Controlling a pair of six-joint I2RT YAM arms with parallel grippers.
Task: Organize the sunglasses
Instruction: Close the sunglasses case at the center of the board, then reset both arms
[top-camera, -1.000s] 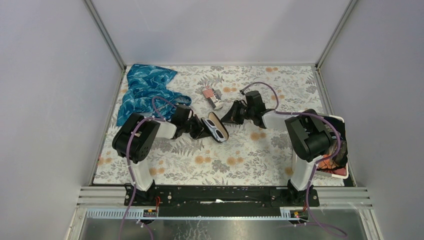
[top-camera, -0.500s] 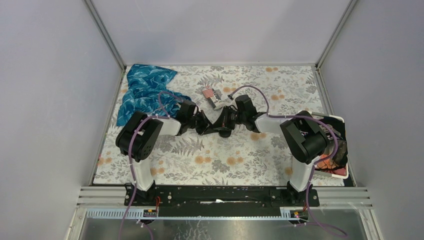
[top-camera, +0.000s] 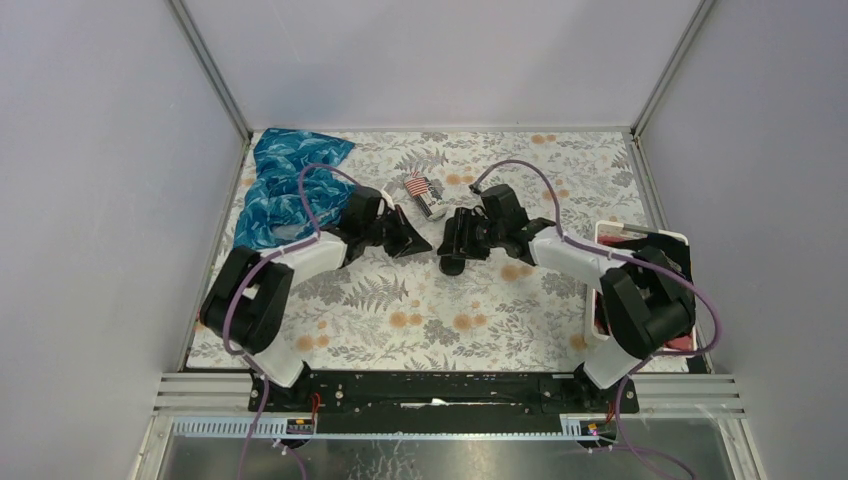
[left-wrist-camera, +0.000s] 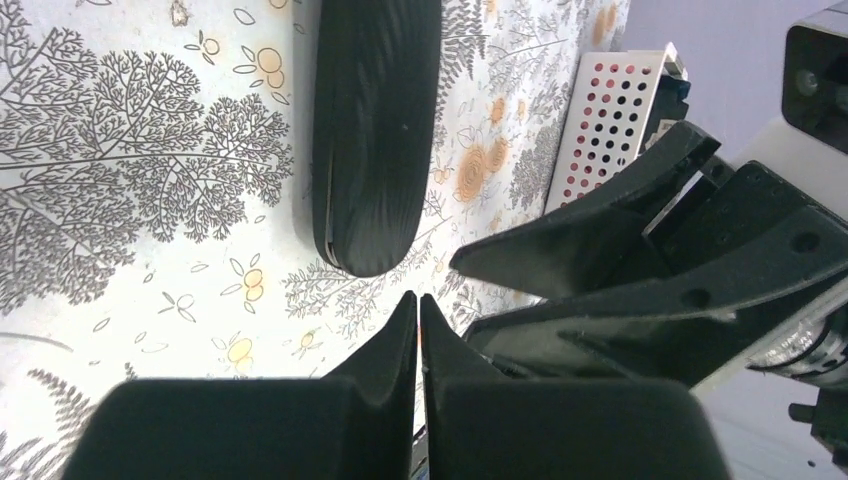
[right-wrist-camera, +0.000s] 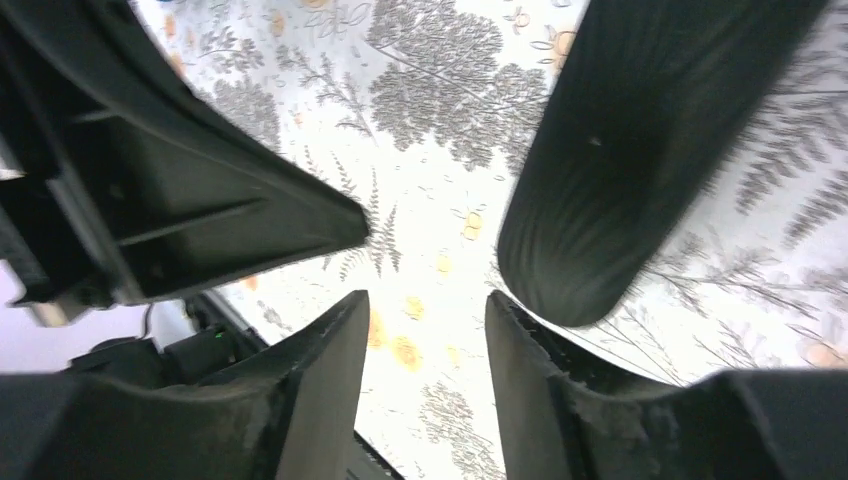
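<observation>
The black oval glasses case (left-wrist-camera: 375, 130) lies closed on the floral cloth, just ahead of my left gripper (left-wrist-camera: 418, 298), which is shut and empty. The case also shows in the right wrist view (right-wrist-camera: 620, 160), beyond and to the right of my right gripper (right-wrist-camera: 428, 298), which is open and holds nothing. In the top view the two grippers face each other mid-table, left (top-camera: 420, 245) and right (top-camera: 448, 240), with the case (top-camera: 452, 264) mostly hidden beneath the right one. The brown-tinted sunglasses are out of view.
A blue patterned cloth (top-camera: 285, 180) lies bunched at the back left. A small red-and-white striped object (top-camera: 418, 185) sits behind the grippers. A white perforated basket (top-camera: 600, 235) with mixed items stands at the right edge; it also shows in the left wrist view (left-wrist-camera: 610, 120).
The case lay open by my left gripper a second ago. Both grippers then met over it. Now it is closed, and the left gripper has risen.
</observation>
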